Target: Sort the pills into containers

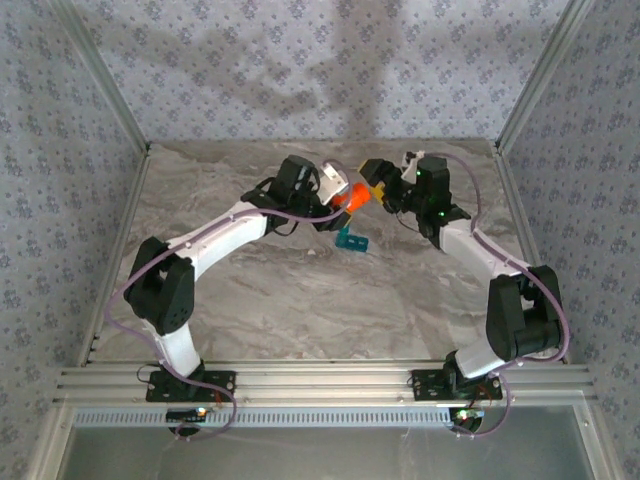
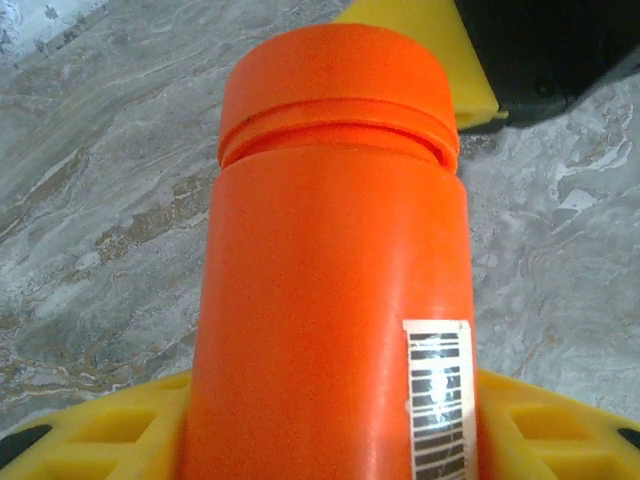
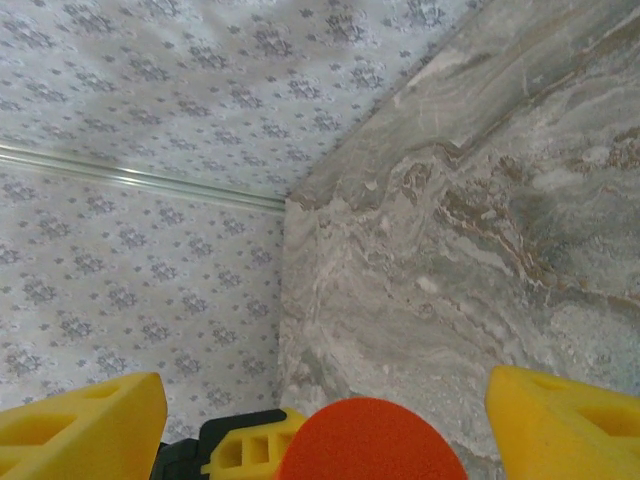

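Top view:
- 2 arms reach in toward mid-worktop (image 1: 250,290), and their hands meet at the far centre.
- Left hand (image 1: 336,197) is clenched on an orange bottle (image 1: 352,196), held off the worktop and tipped toward the right arm.
- Right hand (image 1: 380,186) sits just beside the bottle's far end.
- Organiser (image 1: 351,239), teal, lies flat on the worktop, just on the near side of the bottle and between the 2 arms. It is touching neither hand. Too small to tell its compartments or any pills.

Left wrist view:
- Bottle fills the centre, seated between 2 yellow fingers (image 2: 90,440) at the bottom edge, 1 on each side and both against its body.
- Cap (image 2: 335,85) is on, with a seam line under its rim.
- A white barcode label (image 2: 440,400) runs along the bottle's lower right.
- A yellow finger of the right hand shows beyond the cap, upper right, with a black body behind it.
- Grey marbled worktop lies underneath.

Right wrist view:
- Right hand (image 3: 325,400) is released: 2 yellow fingers (image 3: 90,425) are spread wide at the bottom corners.
- The round orange cap end sits low between them, with a clear gap on each side and no contact.
- Beyond are the worktop corner, a patterned wall (image 3: 150,90) and a metal rail (image 3: 130,177).
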You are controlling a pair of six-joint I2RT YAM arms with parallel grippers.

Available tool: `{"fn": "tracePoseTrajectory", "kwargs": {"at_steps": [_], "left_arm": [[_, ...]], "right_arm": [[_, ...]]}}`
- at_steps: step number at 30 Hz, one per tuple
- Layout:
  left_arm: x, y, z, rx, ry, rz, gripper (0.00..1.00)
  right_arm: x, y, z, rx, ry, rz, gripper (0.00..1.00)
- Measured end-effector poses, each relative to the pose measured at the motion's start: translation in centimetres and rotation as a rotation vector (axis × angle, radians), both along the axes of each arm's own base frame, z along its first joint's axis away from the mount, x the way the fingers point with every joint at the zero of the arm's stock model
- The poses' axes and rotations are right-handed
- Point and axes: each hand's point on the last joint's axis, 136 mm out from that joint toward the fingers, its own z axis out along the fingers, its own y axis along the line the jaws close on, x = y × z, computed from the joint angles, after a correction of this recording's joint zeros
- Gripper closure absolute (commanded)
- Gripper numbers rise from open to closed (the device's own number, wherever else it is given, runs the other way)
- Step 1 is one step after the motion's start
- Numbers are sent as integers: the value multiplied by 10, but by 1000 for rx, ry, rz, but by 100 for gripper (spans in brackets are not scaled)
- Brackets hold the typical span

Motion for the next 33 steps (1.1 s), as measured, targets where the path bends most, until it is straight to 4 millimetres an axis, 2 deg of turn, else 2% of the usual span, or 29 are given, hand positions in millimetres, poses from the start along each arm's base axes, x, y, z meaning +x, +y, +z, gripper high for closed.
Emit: {"fn": "tracePoseTrajectory", "kwargs": {"at_steps": [10, 23, 27, 31, 33], "left_arm": [[3, 2, -1, 22, -21, 10, 100], [1, -1, 2, 17, -27, 3, 100], [0, -3, 2, 17, -28, -1, 100], [1, -3, 4, 14, -31, 0, 100], [1, -2, 4, 16, -31, 3, 100]], "right_arm": [[-6, 10, -9, -15, 36, 14, 22], [-5, 14, -15, -10, 53, 20, 26], [-4, 14, -14, -5, 47, 19, 33], [-3, 14, -15, -2, 51, 15, 54], [-3, 14, -15, 1, 50, 15, 59]]}}
